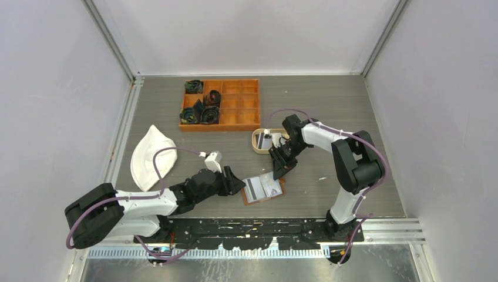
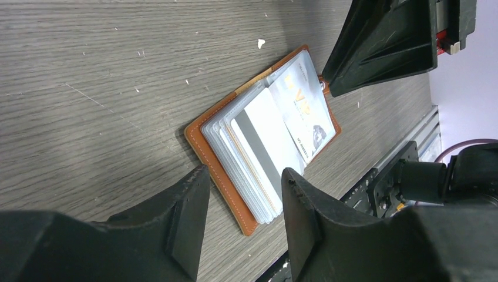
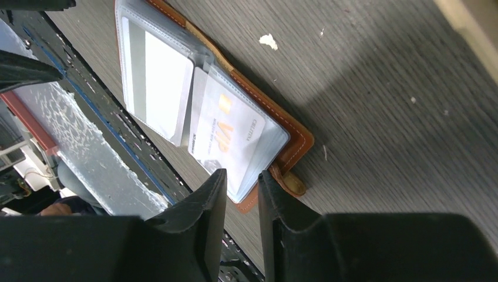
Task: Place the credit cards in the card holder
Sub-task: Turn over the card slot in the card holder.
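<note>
Right pincer (image 1: 276,171), narrowly parted, is apparently steadying the open card holder (image 1: 262,189) at its one-o'clock corner; left pincer (image 1: 239,187) is hovering spread at nine o'clock.

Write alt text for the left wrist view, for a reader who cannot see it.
An open brown card holder lies on a grey wood-grain table, cards in its clear sleeves. The left gripper, black fingers apart, frames its near end.
</note>
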Controlling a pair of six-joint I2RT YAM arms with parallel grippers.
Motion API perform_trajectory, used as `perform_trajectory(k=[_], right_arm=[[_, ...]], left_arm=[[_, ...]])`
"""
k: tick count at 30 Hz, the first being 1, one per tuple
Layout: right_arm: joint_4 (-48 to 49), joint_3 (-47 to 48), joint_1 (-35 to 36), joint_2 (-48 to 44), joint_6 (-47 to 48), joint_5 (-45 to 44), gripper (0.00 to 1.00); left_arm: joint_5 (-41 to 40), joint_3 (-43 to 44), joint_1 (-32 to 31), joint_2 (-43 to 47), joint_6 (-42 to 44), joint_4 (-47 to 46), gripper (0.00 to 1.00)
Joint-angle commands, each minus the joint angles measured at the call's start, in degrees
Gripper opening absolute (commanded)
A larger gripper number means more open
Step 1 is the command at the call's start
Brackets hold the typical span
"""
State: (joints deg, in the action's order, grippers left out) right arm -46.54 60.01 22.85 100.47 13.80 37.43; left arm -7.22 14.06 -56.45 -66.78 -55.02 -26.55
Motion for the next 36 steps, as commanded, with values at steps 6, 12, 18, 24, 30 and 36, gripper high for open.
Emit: perform_trajectory(k=[6,12,18,24,30,36], right_arm=[[-1.1,3.4,1.0,3.3,-1.3,1.1,0.33],[-1.6,3.9,1.1,4.8,-1.3,1.2,0.34],[-2.1,4.3,1.1,5.7,-1.2,2.3,0.34],[-3.3,5.0,1.1,6.2,-0.7,4.0,0.32],[-5.5,5.8,1.0,4.4,1.6,10.4,0.29],[-7.9,6.3,1.1,4.7,4.0,16.8,0.29]], left_arm=[[-4.3,4.7,-2.3,-1.7,1.7,2.6,0.47],[-4.2,7.5,-5.0,-1.2,2.8,3.5,0.41],[-3.8,10.7,-6.7,-5.5,3.9,3.3,0.40],[-4.1,12.2,-6.7,-12.5,3.3,1.5,0.36],[-6.3,12.0,-6.7,-13.9,2.6,3.2,0.31],[-6.0,11.7,-6.7,-13.1,2.8,3.0,0.32]])
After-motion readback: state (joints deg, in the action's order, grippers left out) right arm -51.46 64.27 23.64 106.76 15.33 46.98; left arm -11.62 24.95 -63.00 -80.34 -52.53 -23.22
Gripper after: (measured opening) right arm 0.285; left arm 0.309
